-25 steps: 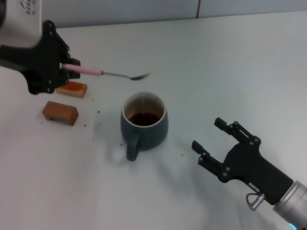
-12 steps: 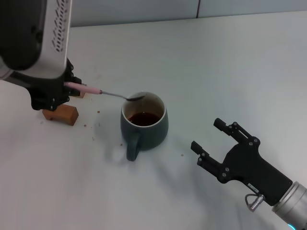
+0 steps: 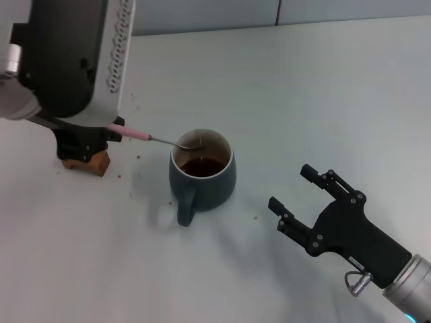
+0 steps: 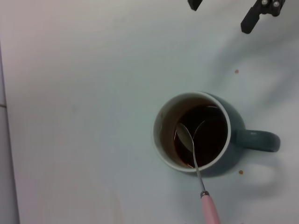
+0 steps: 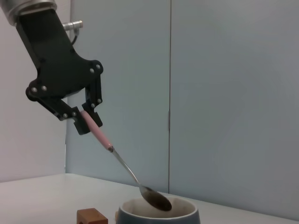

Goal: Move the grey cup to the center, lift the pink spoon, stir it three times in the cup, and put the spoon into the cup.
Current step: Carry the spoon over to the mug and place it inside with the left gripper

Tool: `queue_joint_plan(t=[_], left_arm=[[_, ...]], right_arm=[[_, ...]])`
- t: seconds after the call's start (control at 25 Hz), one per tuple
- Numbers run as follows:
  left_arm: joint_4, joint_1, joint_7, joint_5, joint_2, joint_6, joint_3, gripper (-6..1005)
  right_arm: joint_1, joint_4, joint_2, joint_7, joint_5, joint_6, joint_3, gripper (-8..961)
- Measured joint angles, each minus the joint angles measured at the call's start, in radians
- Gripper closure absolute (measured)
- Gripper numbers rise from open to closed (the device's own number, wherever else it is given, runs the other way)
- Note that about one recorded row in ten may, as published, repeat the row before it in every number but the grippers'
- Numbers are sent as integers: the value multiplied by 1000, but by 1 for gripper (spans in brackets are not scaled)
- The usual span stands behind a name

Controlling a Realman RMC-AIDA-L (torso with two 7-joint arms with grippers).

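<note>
the rounded dark blue-grey ceramic mug (image 3: 202, 173) stands upright near the middle of the pale tabletop (image 3: 323, 101), its loop handle turned toward the near edge and slightly to the robot's left. its inside is pale cream, with dark brown liquid low in it.

the left gripper (image 3: 94, 138) hangs above the left part of the tabletop, its jaws pinched on the end of the pale pink handle of the small slim spoon (image 3: 138, 134). the spoon slants down from the jaws toward the mug, pink handle high, silver neck and bowl low. in the right wrist view the spoon bowl (image 5: 156, 199) sits right at the rim of the mug (image 5: 156, 215), tilted. from the left wrist camera the silver neck crosses the rim and the bowl (image 4: 184, 137) lies inside the mug (image 4: 196, 130), over the cream wall and the dark liquid; whether it touches the liquid i cannot tell.

just under the left gripper a brown rectangular block (image 3: 91, 163) sits on the tabletop, partly hidden by the arm. a few small brown specks lie scattered on the surface between the block and the mug, and one more to the right of the mug.

the right gripper (image 3: 302, 192) hovers low over the near right part of the tabletop, apart from the mug, its black jaws spread wide with nothing between them, pointing toward the mug.
</note>
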Motion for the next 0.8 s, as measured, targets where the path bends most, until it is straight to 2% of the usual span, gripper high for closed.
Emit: queue_joint_plan(t=[0.36,0.48,0.8], left_arm=[[-88,-53,-17,37,-4,-43,71,874],[-98,-57,-17,40,-4,-48,71,874],[-109,-58,-36,47,-4,-78,144,874]], right_arm=[[-2,0,0,0,-1,-1,-6,197],[-8,0,1,0,-1,-2,-7,198],[-11,2,1,0,-1,-3,-9,197]])
